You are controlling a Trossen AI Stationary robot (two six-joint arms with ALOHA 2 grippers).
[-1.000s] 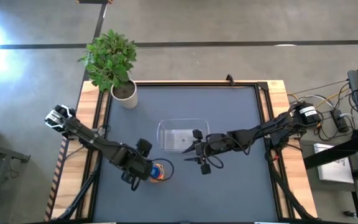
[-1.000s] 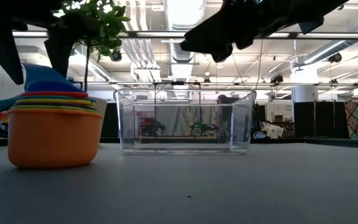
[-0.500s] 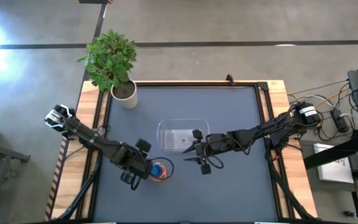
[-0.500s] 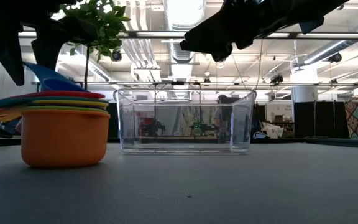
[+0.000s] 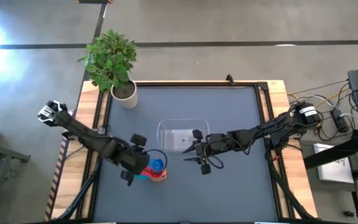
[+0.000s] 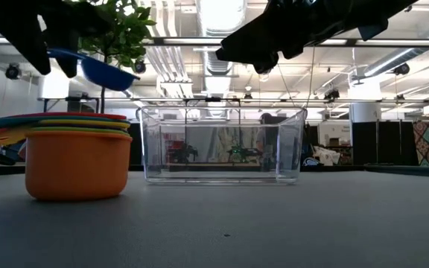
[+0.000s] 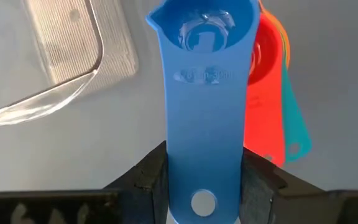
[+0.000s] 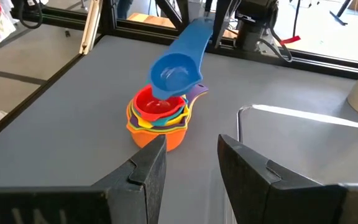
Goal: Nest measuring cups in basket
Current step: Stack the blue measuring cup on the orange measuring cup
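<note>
**A:** Nearest, left of centre: the stack of measuring cups (image 6: 77, 155) sits on the table mat (image 5: 229, 186). Orange cup (image 8: 157, 135) at the bottom, red cup (image 8: 153, 106) showing on top, other colours only as rims between.

**B:** And the blue cup (image 7: 202, 81)?

**A:** Lifted clear, hanging just above the stack. The left gripper (image 7: 202, 180) has its fingers pinched on the end of the flat handle, bowl pointing away from the wrist.

**B:** Good place to hold it?

**A:** Likely the only good one. It looks like thin, stiff plastic, very light, probably slick. The handle gives two flat faces; the round bowl would roll out of a pinch. Held that far out, though, the bowl could swing or tip.

**B:** The stack?

**A:** The cups sit loosely inside each other, handles fanned out. I'd guess a nudge shifts the lot, since there's little weight in it.

**B:** Further on?

**A:** The basket (image 5: 180, 134), clear and empty, stands just beyond the stack and to its right. Walls look rigid but light; it may slide if bumped.

**B:** Right arm?

**A:** The right gripper (image 5: 199, 154) hovers beside the basket's near right corner, fingers spread, holding nothing. Far left corner: a potted plant (image 5: 113, 65), well apart.
</note>
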